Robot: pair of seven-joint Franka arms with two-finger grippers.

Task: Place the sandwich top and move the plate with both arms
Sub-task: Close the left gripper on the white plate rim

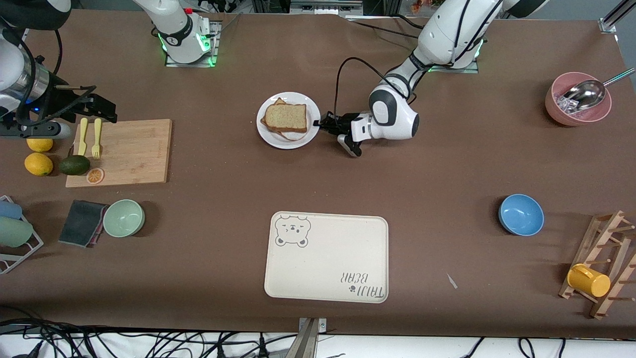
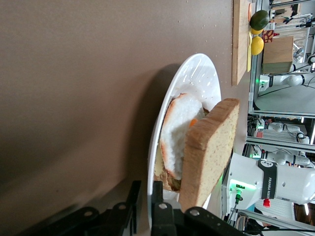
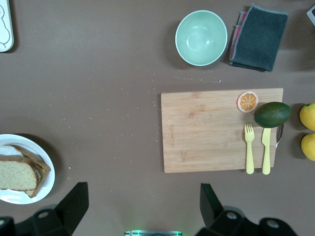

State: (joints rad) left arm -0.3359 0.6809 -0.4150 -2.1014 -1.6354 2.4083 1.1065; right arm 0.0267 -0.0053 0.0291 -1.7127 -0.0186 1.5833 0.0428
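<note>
Visitor: Bread, how many slices?

Me: Two, stacked on one white plate point(image 1: 303, 99), which sits mid-table toward the edge where my bases stand. The sandwich top point(image 1: 285, 118) lies uppermost, speckled and tan; the lower slice point(image 3: 42, 169) peeks out beneath it.

Visitor: Anything between them?

Me: One fried egg point(image 2: 179, 128). My left wrist view shows it best, white with a bit of orange. From the front the top slice covers most of it.

Visitor: And your pincers?

Me: My left pincer point(image 1: 323, 124) is at the plate's rim on the left arm's side, its fingers point(image 2: 157, 199) clamped on that rim. My right pincer point(image 1: 99, 107) waits over the cutting board's point(image 1: 124, 149) corner at the right arm's end, fingers point(image 3: 74, 201) wide apart, holding nothing.

Visitor: What else does the right wrist view count?

Me: One fork point(image 3: 249, 147), one knife point(image 3: 266, 150), one avocado point(image 3: 272, 114), one orange slice point(image 3: 247, 102), two lemons point(image 3: 307, 116), one green bowl point(image 3: 201, 38), one cloth point(image 3: 258, 37).

Visitor: Room to move?

Me: Bare table lies between the plate and the one bear tray point(image 1: 328, 263), which sits at the edge nearest the front camera. One blue bowl point(image 1: 520, 214) stands well apart, toward the left arm's end.
</note>
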